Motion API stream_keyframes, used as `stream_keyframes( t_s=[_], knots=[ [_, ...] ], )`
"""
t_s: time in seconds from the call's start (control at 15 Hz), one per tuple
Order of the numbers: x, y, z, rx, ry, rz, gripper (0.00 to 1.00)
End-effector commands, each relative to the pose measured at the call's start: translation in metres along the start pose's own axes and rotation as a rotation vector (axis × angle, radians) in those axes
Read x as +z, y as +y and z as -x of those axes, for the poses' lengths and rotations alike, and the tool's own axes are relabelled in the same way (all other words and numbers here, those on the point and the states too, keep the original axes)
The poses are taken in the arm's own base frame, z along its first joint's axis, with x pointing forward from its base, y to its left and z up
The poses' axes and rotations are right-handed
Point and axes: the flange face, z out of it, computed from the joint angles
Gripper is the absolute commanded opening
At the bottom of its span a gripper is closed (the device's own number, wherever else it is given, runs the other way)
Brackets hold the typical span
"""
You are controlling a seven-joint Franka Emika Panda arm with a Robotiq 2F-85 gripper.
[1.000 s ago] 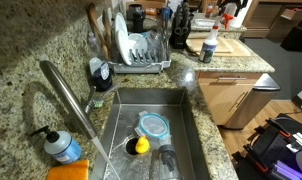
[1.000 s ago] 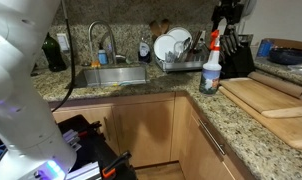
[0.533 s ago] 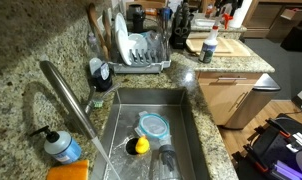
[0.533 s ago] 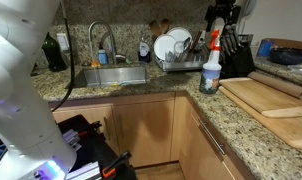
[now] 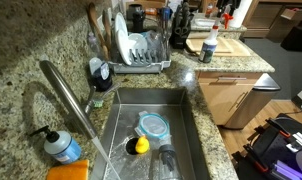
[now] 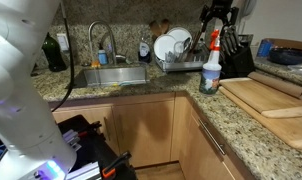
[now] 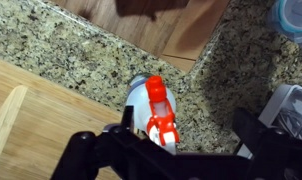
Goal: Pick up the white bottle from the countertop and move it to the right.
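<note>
The pincer (image 6: 219, 15) hangs open, its jaws wide apart, right above the white bottle (image 6: 210, 72), probably so that it can descend around the red spray head. The bottle stands upright on the countertop (image 6: 241, 125), just beside the cutting board (image 6: 276, 95).

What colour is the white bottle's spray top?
Orange-red with white parts; the white bottle shows it best in wrist view.

— What sits under the jaws?
— The white plastic spray bottle with a red trigger top (image 7: 156, 112), straight below. The speckled granite bench (image 7: 71, 50) is bare around it.
— And sideways?
— A pale wooden cutting board (image 7: 41, 128) on one side and a wire dish rack (image 6: 176, 62) near on the other.
</note>
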Motion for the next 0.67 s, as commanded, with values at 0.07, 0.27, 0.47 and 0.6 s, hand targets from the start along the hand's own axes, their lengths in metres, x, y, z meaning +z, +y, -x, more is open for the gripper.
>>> stream_keyframes(
  t_s=[0.07, 0.27, 0.47, 0.6],
  knots=[
    [0.017, -0.001, 0.014, -0.146, -0.166, -0.101, 1.00],
    [0.015, 0.001, 0.013, -0.152, -0.196, 0.054, 1.00],
    [-0.007, 0.003, -0.006, -0.144, -0.013, 0.174, 1.00],
    [-0.010, 0.000, -0.015, -0.116, 0.093, 0.073, 1.00]
  ],
)
